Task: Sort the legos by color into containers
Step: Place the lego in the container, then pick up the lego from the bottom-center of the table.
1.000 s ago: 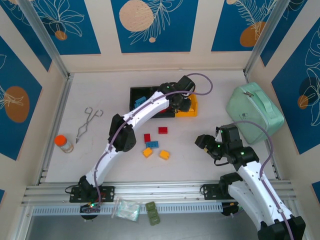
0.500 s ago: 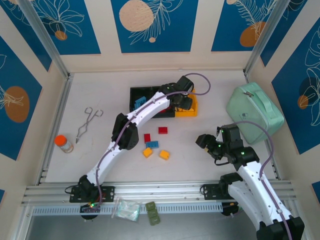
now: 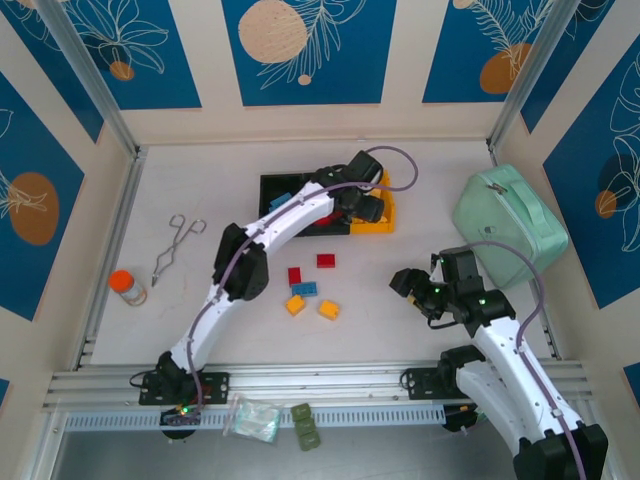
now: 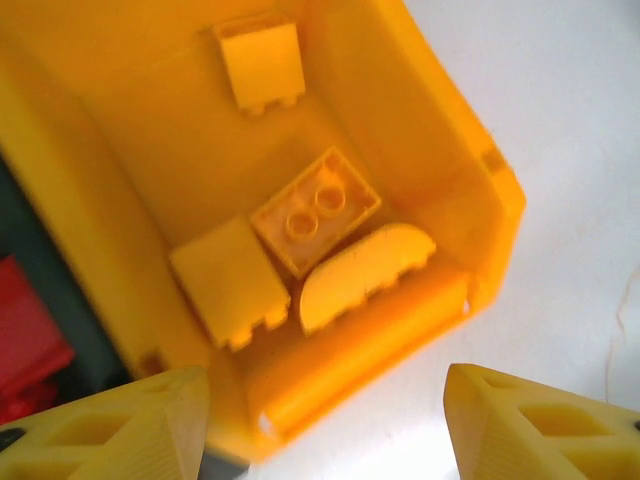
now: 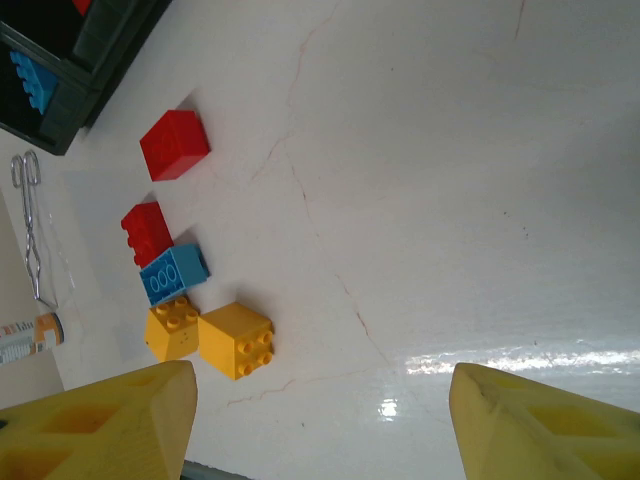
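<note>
**Five little bricks wait on the table**

The left gripper (image 4: 322,432) hangs over the yellow bin (image 4: 425,130). Its fingers are spread wide and hold nothing. Right under it, four yellow bricks (image 4: 315,210) lie inside that bin.

The right gripper (image 5: 320,425) is wide apart and empty too. It hangs over bare table (image 5: 450,200). The loose bricks are well apart from it, off toward the left arm's side: a lone red brick (image 5: 175,143), then another red brick (image 5: 147,232), a blue brick (image 5: 173,273) and two yellow loose bricks (image 5: 236,340) bunched close together.

These bricks look small, hard and smooth. I think they are very light and will not squash or break, but they could slip or skid. Pinching two flat sides, not the bumpy top, looks best. The lone red brick has room around it, so it seems easiest to grab.
</note>
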`<act>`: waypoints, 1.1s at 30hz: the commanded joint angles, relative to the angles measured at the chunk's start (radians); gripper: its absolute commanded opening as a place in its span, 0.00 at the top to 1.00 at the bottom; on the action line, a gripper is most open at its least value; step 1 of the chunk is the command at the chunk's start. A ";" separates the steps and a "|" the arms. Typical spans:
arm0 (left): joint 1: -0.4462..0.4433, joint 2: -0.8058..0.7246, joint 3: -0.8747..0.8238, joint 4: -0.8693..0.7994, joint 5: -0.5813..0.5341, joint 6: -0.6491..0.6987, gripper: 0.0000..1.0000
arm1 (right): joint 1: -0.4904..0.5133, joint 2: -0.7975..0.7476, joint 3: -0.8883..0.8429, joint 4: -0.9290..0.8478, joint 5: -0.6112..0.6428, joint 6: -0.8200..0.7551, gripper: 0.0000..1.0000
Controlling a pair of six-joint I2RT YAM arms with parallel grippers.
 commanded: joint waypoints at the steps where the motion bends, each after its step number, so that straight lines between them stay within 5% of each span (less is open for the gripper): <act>1: 0.000 -0.209 -0.176 0.080 0.040 -0.010 0.37 | 0.042 0.018 0.030 -0.002 0.010 -0.007 0.33; 21: 0.116 -1.063 -1.332 0.298 0.167 -0.218 0.35 | 0.480 0.406 0.216 0.093 0.217 0.128 0.30; 33: 0.166 -1.316 -1.637 0.277 0.174 -0.312 0.33 | 0.613 0.757 0.392 0.086 0.207 0.185 0.26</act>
